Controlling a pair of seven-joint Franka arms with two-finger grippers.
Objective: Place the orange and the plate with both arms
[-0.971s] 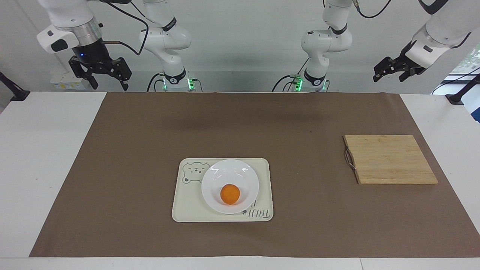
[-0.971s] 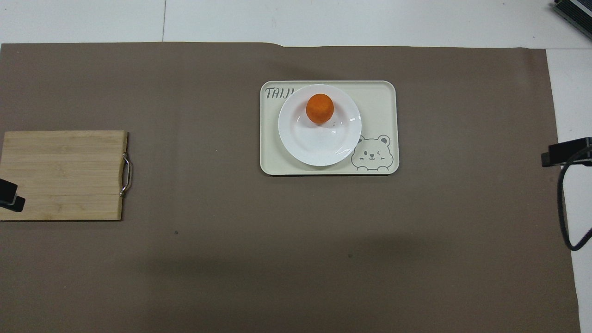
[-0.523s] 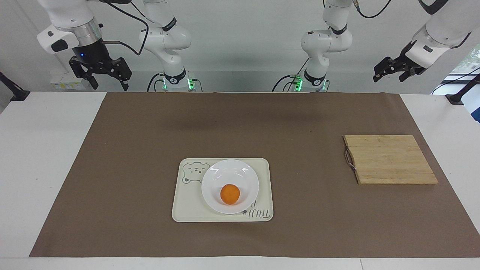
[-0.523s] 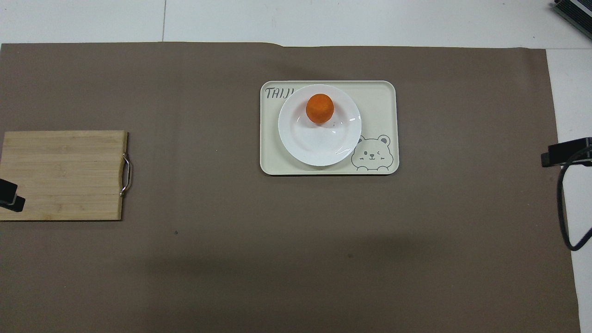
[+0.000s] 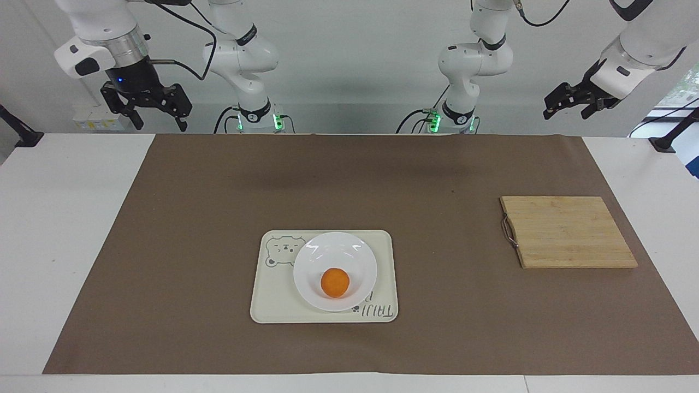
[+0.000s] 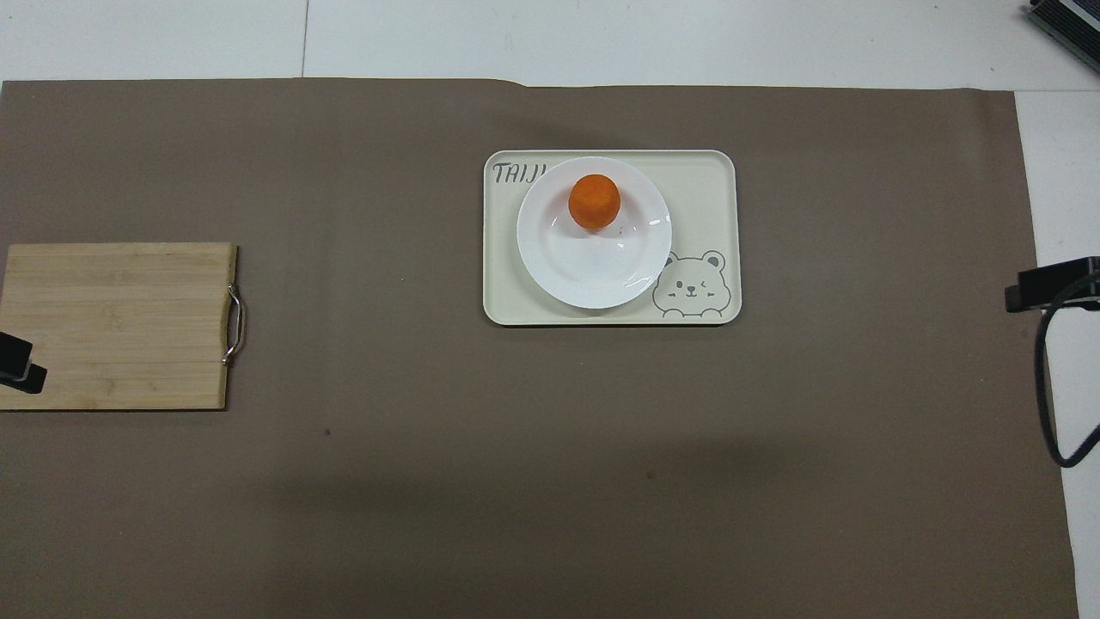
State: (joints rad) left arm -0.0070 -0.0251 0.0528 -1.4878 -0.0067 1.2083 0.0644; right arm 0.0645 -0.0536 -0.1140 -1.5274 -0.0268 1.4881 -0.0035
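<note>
The orange (image 5: 335, 282) (image 6: 594, 201) lies in the white plate (image 5: 349, 256) (image 6: 593, 266), on the part of it farther from the robots. The plate stands on a cream bear-print tray (image 5: 273, 300) (image 6: 705, 189) at mid-table. My right gripper (image 5: 158, 121) hangs open and empty, raised over the table edge by the robots at the right arm's end; a part of it shows in the overhead view (image 6: 1053, 285). My left gripper (image 5: 567, 112) is open and empty, raised at the left arm's end; its tip shows over the board's corner (image 6: 17, 365). Both arms wait.
A bamboo cutting board (image 5: 568, 231) (image 6: 116, 325) with a metal handle lies toward the left arm's end of the table. A brown mat (image 5: 218, 191) covers most of the white table. Two gripperless arm bases with green lights (image 5: 256, 117) stand at the robots' edge.
Nothing has moved.
</note>
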